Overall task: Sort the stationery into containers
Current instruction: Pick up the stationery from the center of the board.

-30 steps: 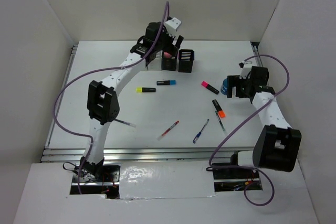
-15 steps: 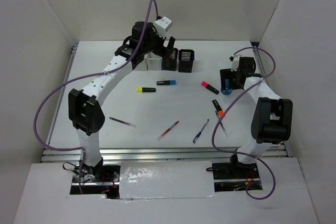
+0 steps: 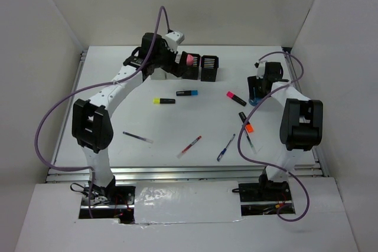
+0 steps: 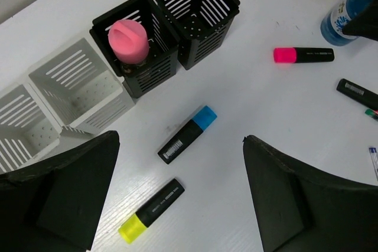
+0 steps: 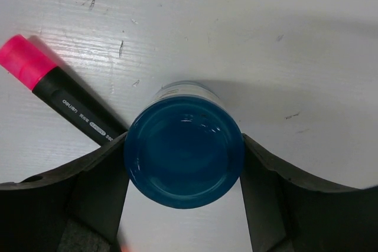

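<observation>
2 grippers: left gripper [image 4: 180,169] spread wide, empty; right gripper [image 5: 184,163] flanks blue cylinder [image 5: 184,149], clamped or not: cannot tell.
Spot: blue cylinder upright on table [image 5: 295,28], just beside pink highlighter [image 5: 65,95].
Risk: weak pinch on round side, it slips, topples, rolls.

Black slotted holder [image 4: 147,78] — pink cap [image 4: 126,38].

Bright, diffuse light fills the overhead view: the white table [image 3: 118,128] shows only faint, soft shadows, and a glossy white strip [image 3: 177,196] between the arm bases carries patchy glare. In the left wrist view the tabletop is sharp, while the black fingers [image 4: 65,199] of the left gripper [image 4: 180,146] are blurred. Under the right gripper [image 5: 183,143], the blue stubby plastic cylinder [image 5: 183,157] bears a faint glint and casts a soft grey shadow rightward.
</observation>
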Controlling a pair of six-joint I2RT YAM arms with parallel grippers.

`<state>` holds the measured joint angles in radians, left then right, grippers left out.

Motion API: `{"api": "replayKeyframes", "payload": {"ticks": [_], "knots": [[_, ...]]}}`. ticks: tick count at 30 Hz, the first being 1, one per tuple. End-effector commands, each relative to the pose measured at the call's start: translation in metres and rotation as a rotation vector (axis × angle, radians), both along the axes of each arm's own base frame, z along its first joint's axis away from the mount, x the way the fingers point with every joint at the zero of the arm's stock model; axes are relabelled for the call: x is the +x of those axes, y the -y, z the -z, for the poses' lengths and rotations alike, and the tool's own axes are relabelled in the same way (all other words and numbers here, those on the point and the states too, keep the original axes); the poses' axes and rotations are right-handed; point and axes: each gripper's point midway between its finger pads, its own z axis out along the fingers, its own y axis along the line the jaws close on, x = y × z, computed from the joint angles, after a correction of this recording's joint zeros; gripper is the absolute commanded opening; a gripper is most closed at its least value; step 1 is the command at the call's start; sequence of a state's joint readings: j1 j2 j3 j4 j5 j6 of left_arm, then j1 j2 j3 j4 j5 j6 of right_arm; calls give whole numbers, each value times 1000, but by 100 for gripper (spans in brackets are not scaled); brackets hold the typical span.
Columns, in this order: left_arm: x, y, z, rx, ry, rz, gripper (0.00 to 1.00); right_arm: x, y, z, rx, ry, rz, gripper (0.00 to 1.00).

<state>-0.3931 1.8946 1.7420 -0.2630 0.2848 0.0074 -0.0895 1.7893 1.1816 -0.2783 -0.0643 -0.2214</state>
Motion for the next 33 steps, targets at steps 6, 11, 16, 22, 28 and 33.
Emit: {"api": "replayKeyframes", "payload": {"ticks": [6,11,16,22,28,33], "knots": [[-28,-5,-26,-48,66,114,95,13,-30,-90,105,166,-127,34],[-60,-16,-40,-91,130,253,97,-19,-87,-169,400,237,-333,16],[-95,-26,-77,-223,284,320,99,-59,-136,-221,715,240,-506,7],[-131,-12,-103,-159,585,327,99,-105,-176,-254,1093,105,-690,5],[-165,8,-110,-35,904,260,99,-150,-202,-277,1282,-21,-777,0],[-175,22,-124,-210,783,191,99,-178,-214,-299,1296,54,-885,0]]}}
